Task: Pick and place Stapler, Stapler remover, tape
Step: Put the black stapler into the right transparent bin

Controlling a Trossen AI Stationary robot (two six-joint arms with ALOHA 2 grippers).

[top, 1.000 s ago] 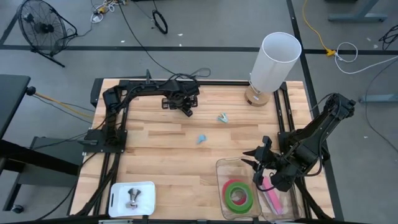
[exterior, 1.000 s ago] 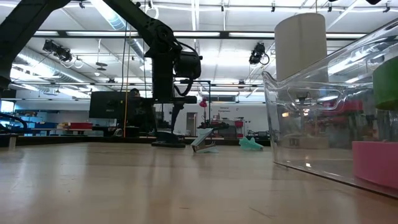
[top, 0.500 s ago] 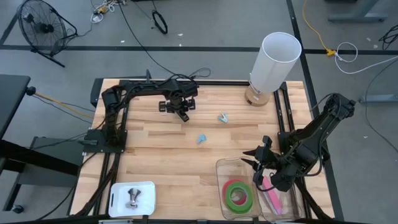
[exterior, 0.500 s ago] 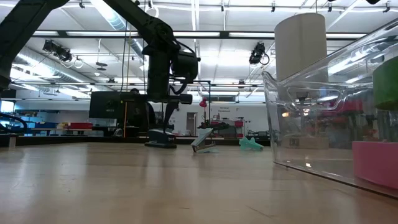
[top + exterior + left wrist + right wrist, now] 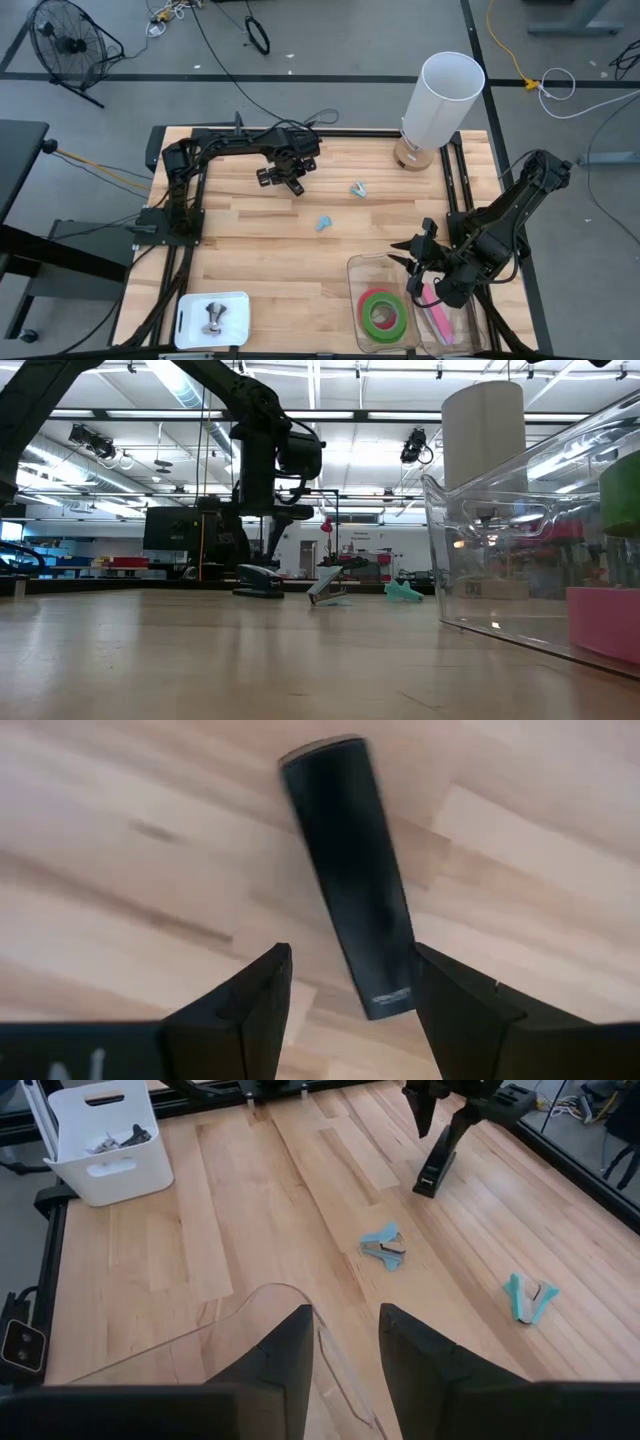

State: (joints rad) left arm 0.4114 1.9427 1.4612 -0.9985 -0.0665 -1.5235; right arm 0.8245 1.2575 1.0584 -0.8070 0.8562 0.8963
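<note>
The black stapler (image 5: 350, 870) lies flat on the table at the far left of centre (image 5: 292, 186) (image 5: 258, 582). My left gripper (image 5: 283, 174) hangs open just above it, pointing down. Its fingers stand on either side of one end of the stapler (image 5: 388, 1002); I cannot tell whether one touches it. A blue staple remover (image 5: 324, 223) and a teal one (image 5: 358, 188) lie mid-table. Green and red-pink tape rolls (image 5: 385, 311) lie in a clear bin (image 5: 352, 268). My right gripper (image 5: 415, 262) hovers open over the bin's rim.
A tall white cylinder (image 5: 440, 98) stands at the far right. A white tray (image 5: 190, 322) with a metal piece sits at the near left corner. A pink object (image 5: 440, 322) lies in the bin beside the tape. Bare wood lies between the removers and the tray.
My left gripper has risen a little and rolled about its downward line above the stapler. The stapler has shifted slightly toward the table's left and now lies clear below the fingers. My right arm has kept still.
</note>
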